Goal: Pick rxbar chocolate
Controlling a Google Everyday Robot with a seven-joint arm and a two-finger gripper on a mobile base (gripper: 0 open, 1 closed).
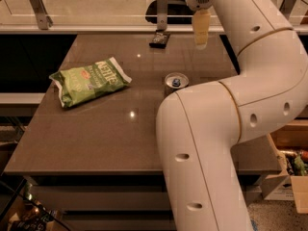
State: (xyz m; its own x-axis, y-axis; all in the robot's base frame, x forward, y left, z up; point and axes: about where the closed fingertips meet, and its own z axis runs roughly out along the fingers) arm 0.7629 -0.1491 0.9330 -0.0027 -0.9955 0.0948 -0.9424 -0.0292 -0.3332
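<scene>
The rxbar chocolate is a small dark flat bar lying at the far edge of the brown table. My gripper hangs above the far part of the table, to the right of the bar and apart from it. It holds nothing that I can see. My large white arm fills the right side of the view and hides the table's right part.
A green chip bag lies on the left of the table. A silver-blue can stands upright near the middle, right beside my arm. A railing with metal posts runs behind the table. Boxes sit on the floor at right.
</scene>
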